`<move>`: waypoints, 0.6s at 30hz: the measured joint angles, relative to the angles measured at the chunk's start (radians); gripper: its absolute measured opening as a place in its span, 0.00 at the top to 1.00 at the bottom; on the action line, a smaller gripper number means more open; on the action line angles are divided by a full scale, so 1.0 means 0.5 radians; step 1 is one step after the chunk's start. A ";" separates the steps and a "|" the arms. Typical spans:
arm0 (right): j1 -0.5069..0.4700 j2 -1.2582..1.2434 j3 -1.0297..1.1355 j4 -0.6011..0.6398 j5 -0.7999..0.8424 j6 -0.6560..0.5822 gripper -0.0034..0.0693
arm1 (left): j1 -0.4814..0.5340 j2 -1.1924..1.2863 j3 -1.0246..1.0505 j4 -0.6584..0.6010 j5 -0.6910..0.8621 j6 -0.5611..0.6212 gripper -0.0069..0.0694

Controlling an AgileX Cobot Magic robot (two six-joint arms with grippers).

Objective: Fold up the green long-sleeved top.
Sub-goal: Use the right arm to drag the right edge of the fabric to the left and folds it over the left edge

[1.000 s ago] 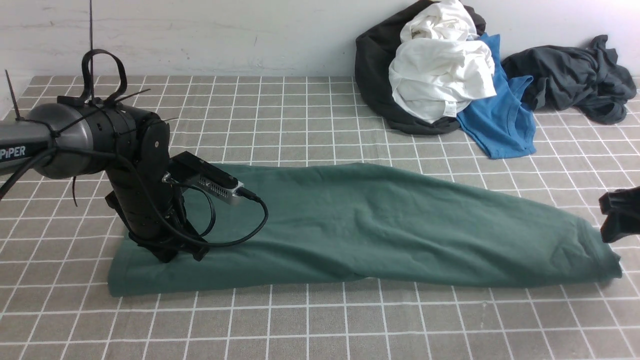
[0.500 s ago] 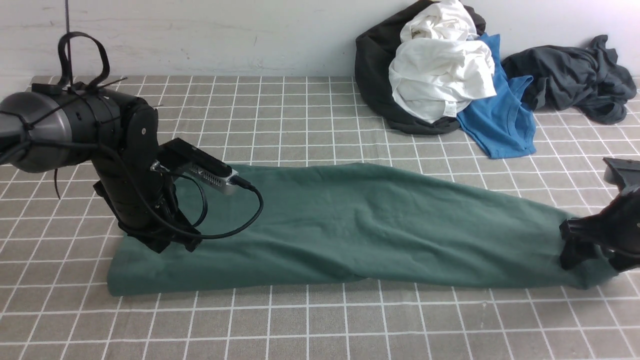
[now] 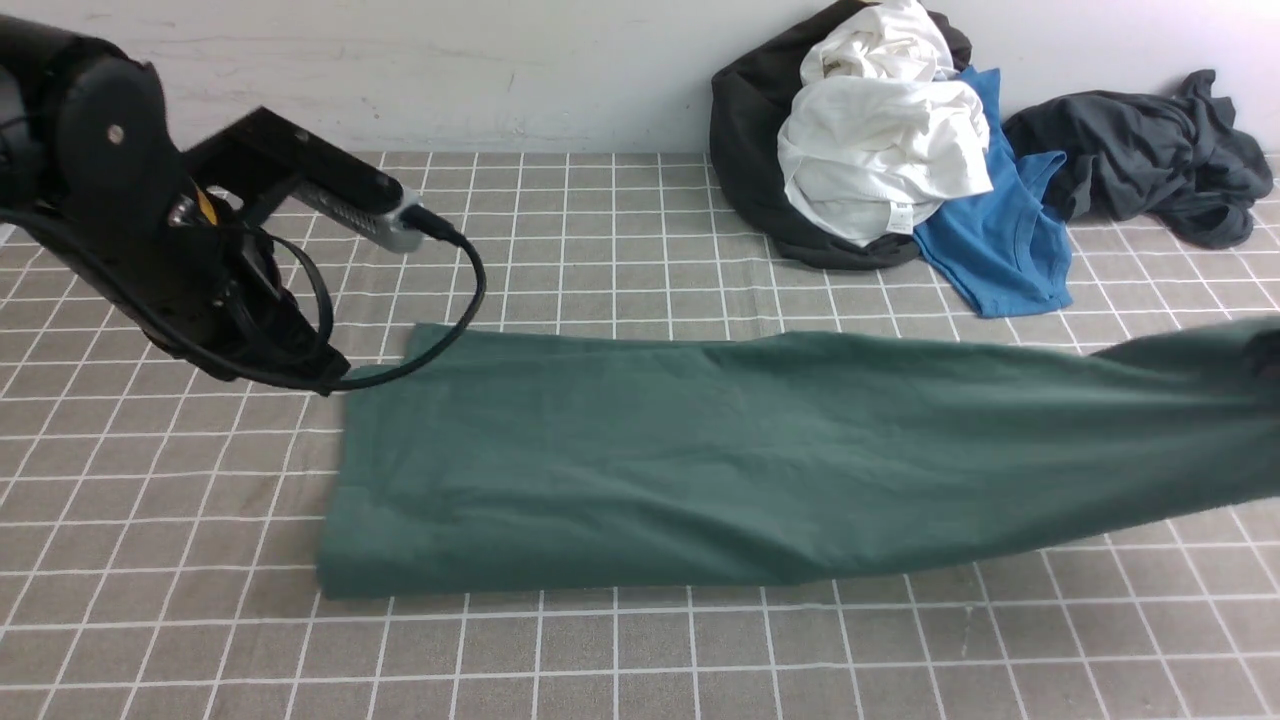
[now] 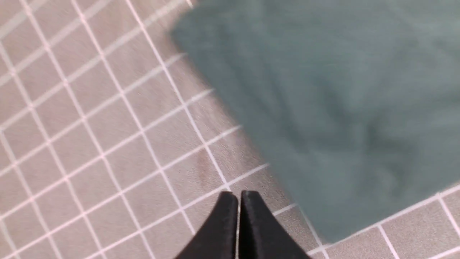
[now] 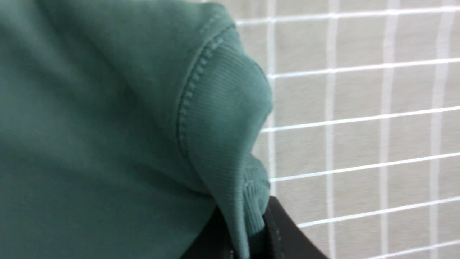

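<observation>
The green long-sleeved top (image 3: 700,460) lies folded into a long band across the checked cloth. Its right end hangs lifted off the table at the picture's right edge. In the right wrist view my right gripper (image 5: 251,233) is shut on the ribbed hem (image 5: 226,108) of the top (image 5: 90,126), the fabric pinched between both fingers. The gripper itself is out of the front view. My left gripper (image 3: 325,383) is raised above the table just beyond the top's back left corner. Its jaws (image 4: 239,196) are shut on nothing, beside the top's edge (image 4: 341,108).
A heap of clothes sits at the back right against the wall: a white garment (image 3: 880,140) on a black one (image 3: 750,150), a bright blue tee (image 3: 1000,230) and a dark grey garment (image 3: 1140,150). The checked tablecloth (image 3: 600,220) covers the table.
My left gripper has lifted off the top's left end and risen back to the left. My right gripper has shut on the right end and raised it, dragging the whole top rightward.
</observation>
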 joint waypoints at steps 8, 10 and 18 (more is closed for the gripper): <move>0.480 -0.282 -0.514 0.281 0.197 -0.148 0.89 | 0.000 -0.264 0.002 -0.001 0.004 0.000 0.92; 0.780 -0.193 -0.643 0.395 0.213 -0.173 0.89 | 0.000 -0.326 0.004 -0.003 0.019 0.000 0.92; 1.411 0.329 -0.850 0.476 0.093 -0.102 0.89 | 0.000 -0.576 0.005 -0.005 0.109 0.000 0.92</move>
